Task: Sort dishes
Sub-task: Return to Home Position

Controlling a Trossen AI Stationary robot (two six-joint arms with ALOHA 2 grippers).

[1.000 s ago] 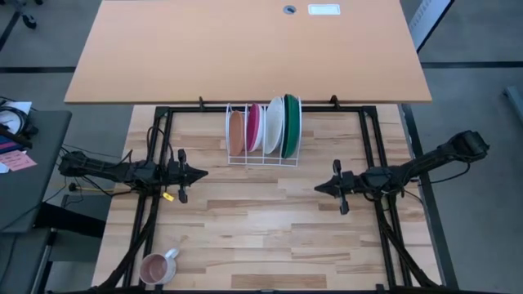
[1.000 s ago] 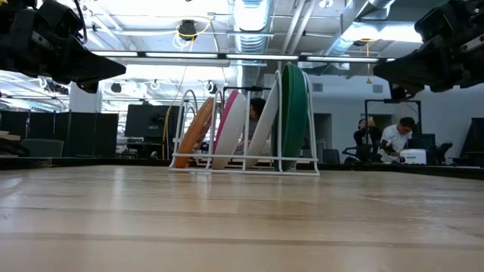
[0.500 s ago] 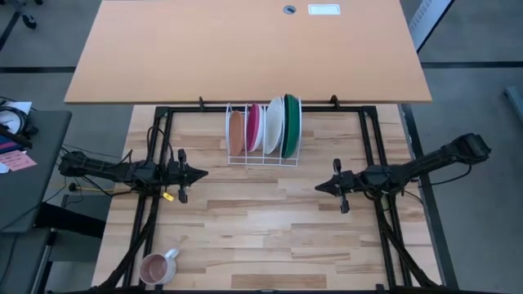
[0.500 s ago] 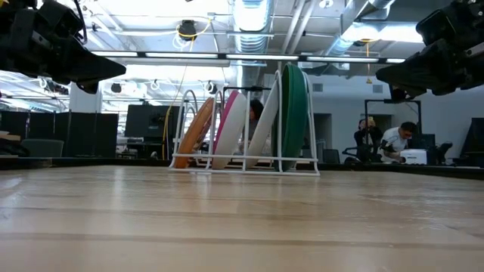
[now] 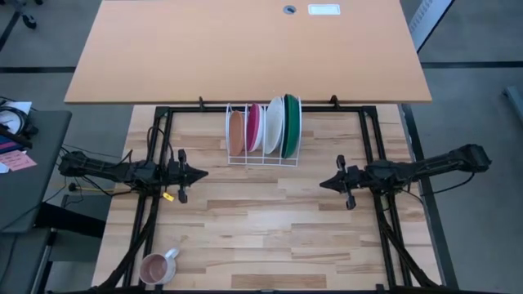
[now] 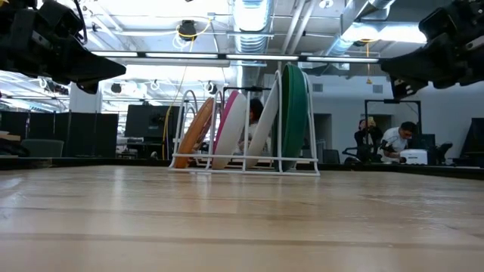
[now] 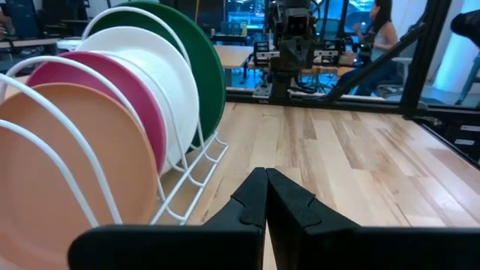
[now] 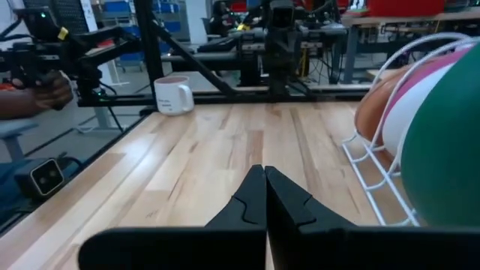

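A light wooden table [image 5: 270, 229] fills the lower half of the high view, with a big orange desk [image 5: 245, 49] above it. Near the top middle of the table stands a white wire rack [image 5: 263, 161]. Five plates stand on their edges in it, side by side. From left to right they are the orange-brown plate [image 5: 236, 133], the pink plate [image 5: 254, 126], two white plates [image 5: 274, 124] and the dark green plate [image 5: 291, 124]. In the low view the first four lean a little, and the green one stands almost straight.

The left gripper [image 5: 203, 172] hangs over the table at the left of the frame, lower than the rack and well apart from it. Its fingers [image 7: 251, 199] are pressed together and hold nothing. The right gripper [image 5: 323, 184] hangs at the right, pointing toward the left one, also well apart from the rack. Its fingers [image 8: 251, 196] are pressed together too, with nothing between them.

A small white mug [image 5: 155, 267] sits at the lower left corner of the table.
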